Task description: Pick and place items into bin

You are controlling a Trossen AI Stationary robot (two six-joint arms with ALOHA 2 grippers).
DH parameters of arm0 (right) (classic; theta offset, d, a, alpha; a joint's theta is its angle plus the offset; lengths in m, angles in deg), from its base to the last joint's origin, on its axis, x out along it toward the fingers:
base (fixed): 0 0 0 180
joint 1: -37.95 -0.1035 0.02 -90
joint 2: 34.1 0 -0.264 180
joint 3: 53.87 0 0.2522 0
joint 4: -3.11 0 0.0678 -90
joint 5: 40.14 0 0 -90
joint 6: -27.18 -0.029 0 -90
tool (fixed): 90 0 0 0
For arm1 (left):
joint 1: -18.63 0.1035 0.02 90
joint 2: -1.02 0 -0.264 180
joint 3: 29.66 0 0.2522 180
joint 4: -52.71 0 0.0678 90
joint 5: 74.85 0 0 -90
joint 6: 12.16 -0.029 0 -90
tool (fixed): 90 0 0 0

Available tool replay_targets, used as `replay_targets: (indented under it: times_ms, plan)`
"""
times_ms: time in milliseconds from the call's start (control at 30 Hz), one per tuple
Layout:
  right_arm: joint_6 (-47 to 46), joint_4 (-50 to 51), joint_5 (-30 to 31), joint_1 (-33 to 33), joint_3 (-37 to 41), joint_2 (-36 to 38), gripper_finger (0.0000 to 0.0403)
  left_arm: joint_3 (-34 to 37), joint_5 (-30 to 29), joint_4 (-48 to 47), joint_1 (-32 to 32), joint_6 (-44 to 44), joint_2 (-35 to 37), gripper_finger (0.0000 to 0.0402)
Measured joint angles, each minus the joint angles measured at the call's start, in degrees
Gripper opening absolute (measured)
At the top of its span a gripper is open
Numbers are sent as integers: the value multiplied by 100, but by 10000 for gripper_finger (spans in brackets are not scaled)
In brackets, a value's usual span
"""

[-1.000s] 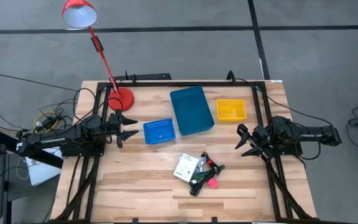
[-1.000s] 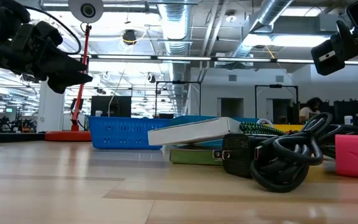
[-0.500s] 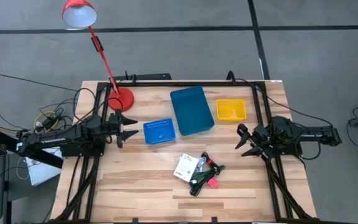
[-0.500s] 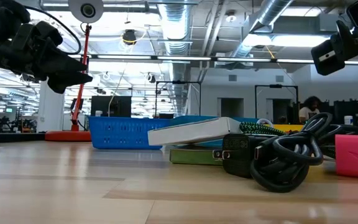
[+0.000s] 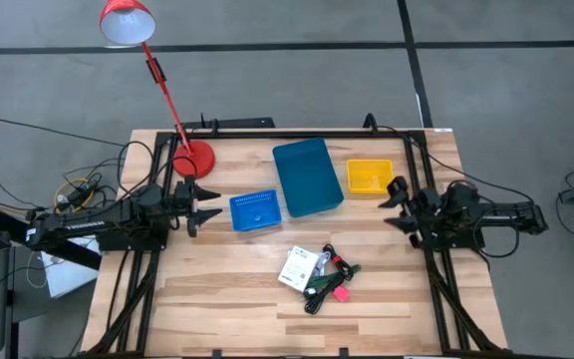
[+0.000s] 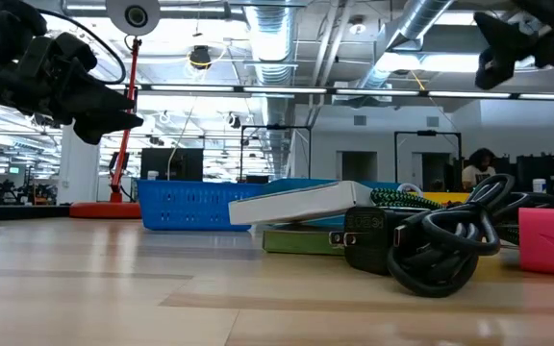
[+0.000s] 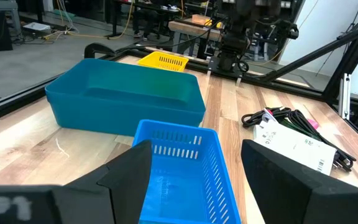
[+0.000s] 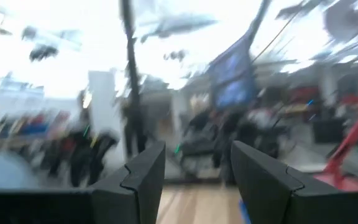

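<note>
Wooden table (image 5: 227, 284), red lamp base (image 5: 194, 159), teal bin (image 5: 307, 177), blue basket (image 5: 255, 210), yellow basket (image 5: 370, 177), heap of small items (image 5: 317, 278)

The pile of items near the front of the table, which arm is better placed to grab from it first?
Probably the right. The right gripper is open and hangs nearer the pile of items. The left gripper, also open, waits beside the small blue basket, farther from the pile.

The high view looks straight down on the whole surface (image 5: 217, 289), while the low view sits at its level, close to the black cables (image 6: 431, 252) and facing the room. The left wrist view looks across the small blue basket (image 7: 179, 171) and teal bin (image 7: 126, 99), both shared with the high view; the right wrist view faces the room.
</note>
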State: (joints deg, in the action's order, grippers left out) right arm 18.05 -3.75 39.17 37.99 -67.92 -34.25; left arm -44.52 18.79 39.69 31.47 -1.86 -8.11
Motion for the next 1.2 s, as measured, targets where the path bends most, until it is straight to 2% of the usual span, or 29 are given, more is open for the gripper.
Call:
replay_targets:
  times_ms: [133,467,600,800,1067,1200]
  plan:
    - [-287,-613,699,3,1,-1,177,0,-1,1,-1,0,1,238]
    - [40,-1156,2123,15,1,-1,177,0,0,-1,0,0,2,238]
    - [13,-1048,2114,15,-18,-12,177,0,0,0,0,0,0,238]
    - [11,-139,1955,-149,-365,-186,177,0,0,2,-1,0,0,238]
    - [4,98,1891,-679,-615,-1055,177,0,0,1,-2,0,2,238]
    - [-310,301,1810,-1005,-629,-1610,177,0,0,1,0,0,1,238]
